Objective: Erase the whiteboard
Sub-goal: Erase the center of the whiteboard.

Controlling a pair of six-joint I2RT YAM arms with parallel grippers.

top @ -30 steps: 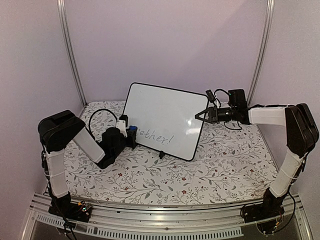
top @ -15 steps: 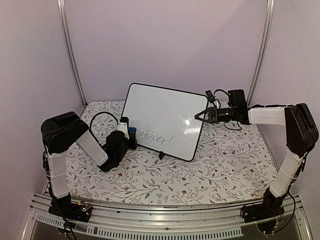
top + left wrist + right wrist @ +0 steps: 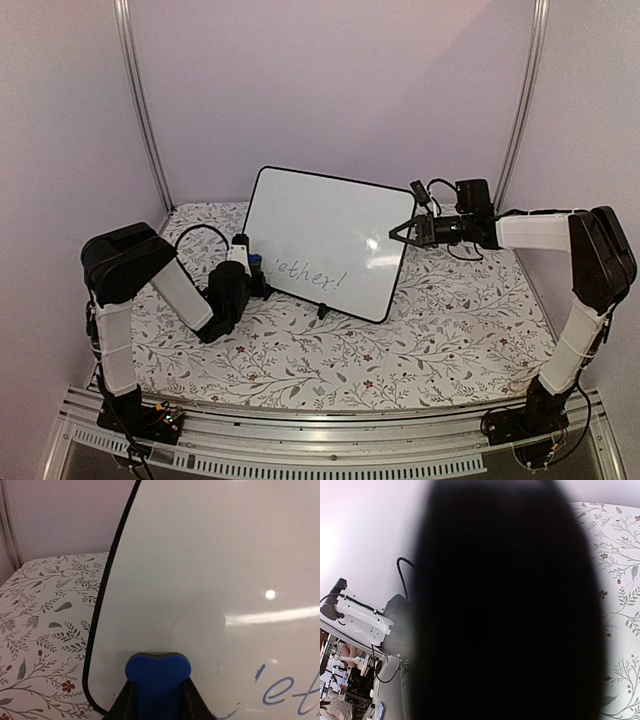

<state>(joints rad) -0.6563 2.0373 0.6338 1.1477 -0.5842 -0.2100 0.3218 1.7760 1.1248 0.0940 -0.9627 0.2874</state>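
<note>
Not much has changed over the last second. The whiteboard (image 3: 325, 235) stands where it did, propped on its little feet on the flowery table (image 3: 300, 360) and leaning back, towards the back of the table between the two arms. The grey scribble (image 3: 312, 272) reading "ether!" sits low on its left side and looks the same as before.

The only real change is on the left. The left claw (image 3: 256, 266) has slid a touch further left along the bottom of the board, closer to the lower-left corner, and the forearm behind it has swung slightly right. It's clamped on the blue eraser (image 3: 157, 672), and the wrist view shows the eraser's rounded end pressed against the white surface just inside the black frame, with the first letters of the writing off to its right.

The right claw (image 3: 393, 232) hasn't budged. From overhead its fingertips come together in front of the board, just inside its right edge. Its own camera is no help, mostly filled by a big dark blur.
</note>
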